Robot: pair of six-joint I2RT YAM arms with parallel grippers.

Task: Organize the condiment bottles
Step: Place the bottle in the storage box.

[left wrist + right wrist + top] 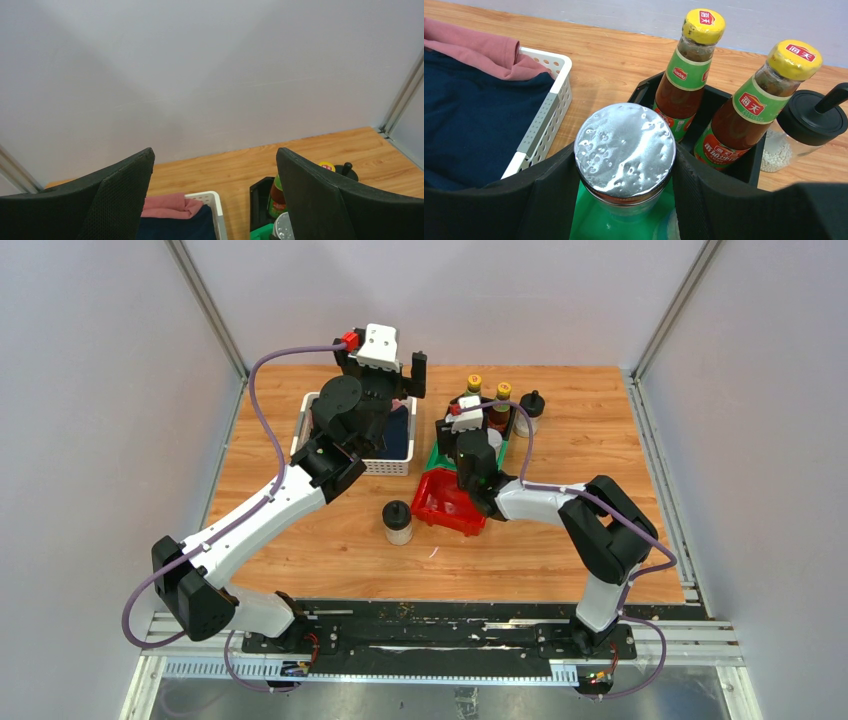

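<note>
My right gripper (624,172) is shut on a silver-lidded clear shaker (625,150), held upright inside the green bin (591,225); I cannot tell whether it rests on the bin floor. Two dark sauce bottles with yellow caps (686,80) (749,112) stand in the black bin (646,90) just beyond. One black-lidded jar (806,125) stands on the table beside that bin. The other black-lidded jar (398,521) stands alone on the table to the left of the red bin (445,505). My left gripper (385,375) hangs open and empty high above the white basket (385,465).
The white basket (544,115) holds dark blue and pink cloth, left of the bins. Red, green (437,455) and black (510,425) bins sit in a row at mid-table. Grey walls close the back and sides.
</note>
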